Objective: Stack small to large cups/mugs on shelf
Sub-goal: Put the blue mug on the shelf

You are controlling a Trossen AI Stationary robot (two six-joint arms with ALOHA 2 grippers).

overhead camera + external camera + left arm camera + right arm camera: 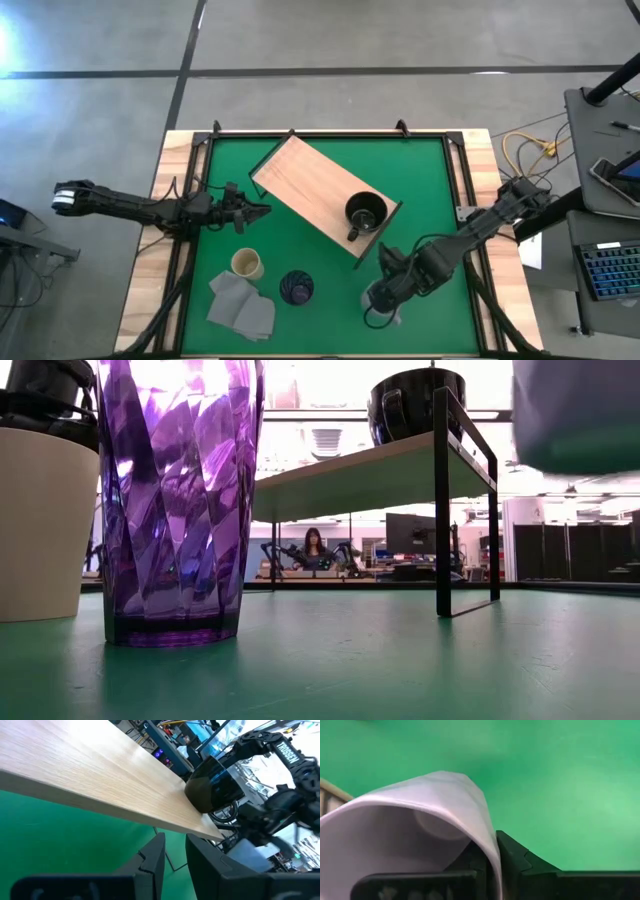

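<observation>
The light-wood shelf point(315, 190) stands slantwise on the green mat point(430, 180). The black-green mug point(366, 213) stands on its near right end and also shows in the low view point(415, 400). The cream cup point(247, 264) and the purple tumbler point(296, 288) stand on the mat at the near left. My right gripper point(388, 285) is shut on the lavender-grey mug point(380, 300) at the near right, off the shelf's right end. My left gripper point(262, 210) hovers by the shelf's left corner, its fingers point(155, 855) a narrow gap apart and empty. My right gripper holds the lavender-grey mug by its wall at the rim point(487, 837), one finger inside the mug and one finger point(520, 862) outside. In the low view the mug point(575, 415) is lifted clear of the mat.
A folded grey cloth point(242, 305) lies at the near left beside the cream cup. The shelf's black frame legs point(442, 510) stand on the mat. Open mat lies between the shelf and the near edge. A person point(312, 548) sits far behind the table.
</observation>
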